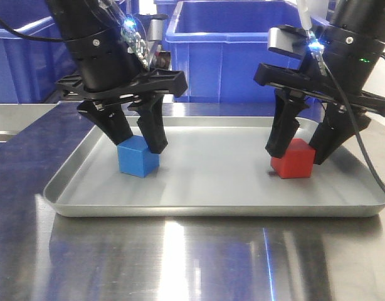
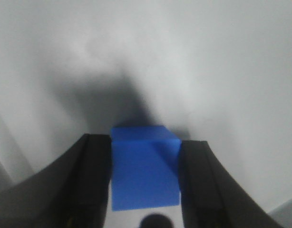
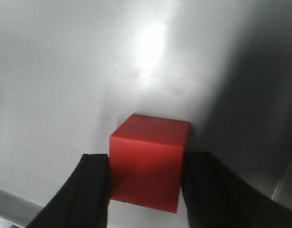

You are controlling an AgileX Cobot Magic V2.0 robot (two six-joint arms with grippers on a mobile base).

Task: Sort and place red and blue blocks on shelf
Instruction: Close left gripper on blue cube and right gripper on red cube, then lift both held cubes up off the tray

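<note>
Pinching the blue block [image 1: 138, 157] with the left gripper [image 1: 141, 143], on the left side of the tray [image 1: 211, 210]. Pinching the red block [image 1: 294, 160] with the right gripper [image 1: 297, 152], on the tray's right side. Squeezed from two sides, sitting on the tray, likely for lifting to a shelf. Counted: two blocks, two grippers, one tray.

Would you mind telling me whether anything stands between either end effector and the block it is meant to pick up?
Nothing visible does. The left end effector is closed against both sides of the blue block, and the right end effector likewise clasps the red block. Both blocks rest on the tray.
</note>
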